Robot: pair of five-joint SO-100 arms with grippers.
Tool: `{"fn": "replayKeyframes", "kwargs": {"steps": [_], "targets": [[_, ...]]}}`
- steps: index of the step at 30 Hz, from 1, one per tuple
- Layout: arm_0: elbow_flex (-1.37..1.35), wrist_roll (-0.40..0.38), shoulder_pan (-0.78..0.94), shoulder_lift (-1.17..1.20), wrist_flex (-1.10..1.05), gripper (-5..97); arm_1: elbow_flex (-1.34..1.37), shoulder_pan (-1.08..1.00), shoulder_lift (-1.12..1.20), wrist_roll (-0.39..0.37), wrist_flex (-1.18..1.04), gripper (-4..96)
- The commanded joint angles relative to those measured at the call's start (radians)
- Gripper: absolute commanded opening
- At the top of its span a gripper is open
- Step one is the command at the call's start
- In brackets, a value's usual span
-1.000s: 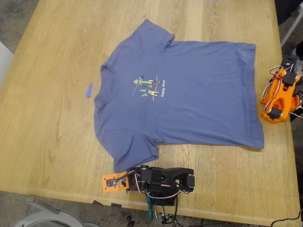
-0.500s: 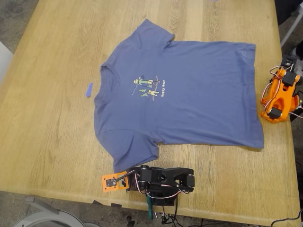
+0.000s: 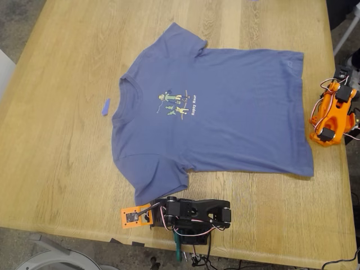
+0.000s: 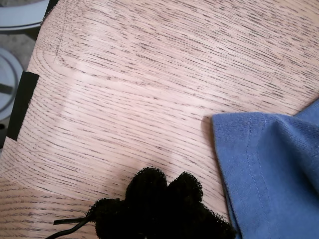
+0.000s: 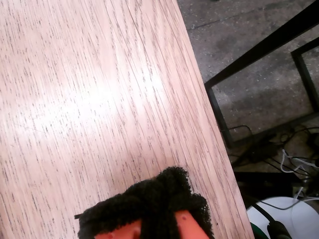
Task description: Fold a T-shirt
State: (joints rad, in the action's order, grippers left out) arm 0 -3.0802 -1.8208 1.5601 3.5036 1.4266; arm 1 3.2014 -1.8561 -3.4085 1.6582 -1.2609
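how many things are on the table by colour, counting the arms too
Blue: 2, the T-shirt and a small blue scrap.
Orange: 1, an orange arm at the exterior view's right.
Black: 1, a black arm at the table's near edge in the exterior view.
Total: 4, all on the wooden table.

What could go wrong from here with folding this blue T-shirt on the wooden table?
1. A sleeve of the periwinkle-blue cotton T-shirt lies flat on the light wooden table beside my first end effector. Its fuzzy black tips may slide over the fabric or catch only one layer.
2. The small blue scrap lies near the collar at the exterior view's left. A fold toward it could trap it inside.
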Motion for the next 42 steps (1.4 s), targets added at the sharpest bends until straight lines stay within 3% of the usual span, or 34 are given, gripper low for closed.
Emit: {"fn": "replayKeyframes", "kwargs": {"steps": [1,24,27,30,32,34,36,38,40,42], "targets": [[0.014,0.003,-0.005,0.106,0.000,0,0.067,0.002,0.003,0.008,0.003,0.3],[0.014,0.003,-0.005,0.106,0.000,0,0.067,0.002,0.003,0.008,0.003,0.3],[0.014,-0.140,-0.014,0.106,0.002,0,0.067,-0.002,0.003,0.008,0.003,0.3],[0.014,-0.084,-0.020,0.106,0.002,0,0.067,-0.014,0.003,0.008,0.003,0.5],[0.014,-0.055,-0.017,0.106,0.002,0,0.067,-0.040,0.003,0.008,0.003,12.0],[0.014,-0.058,-0.034,0.106,0.000,0,0.067,-0.048,0.003,0.008,0.003,15.5],[0.014,-0.064,-0.044,0.106,0.000,0,0.067,-0.021,0.003,0.008,0.003,15.5],[0.014,-0.021,-0.048,0.106,0.000,12,0.067,0.026,0.003,0.008,0.003,8.8],[0.014,-0.081,-0.046,0.106,0.000,13,0.067,0.066,0.003,0.008,0.003,5.4],[0.014,-0.083,-0.049,0.106,0.000,13,0.067,0.074,0.003,0.008,0.003,5.6]]}}
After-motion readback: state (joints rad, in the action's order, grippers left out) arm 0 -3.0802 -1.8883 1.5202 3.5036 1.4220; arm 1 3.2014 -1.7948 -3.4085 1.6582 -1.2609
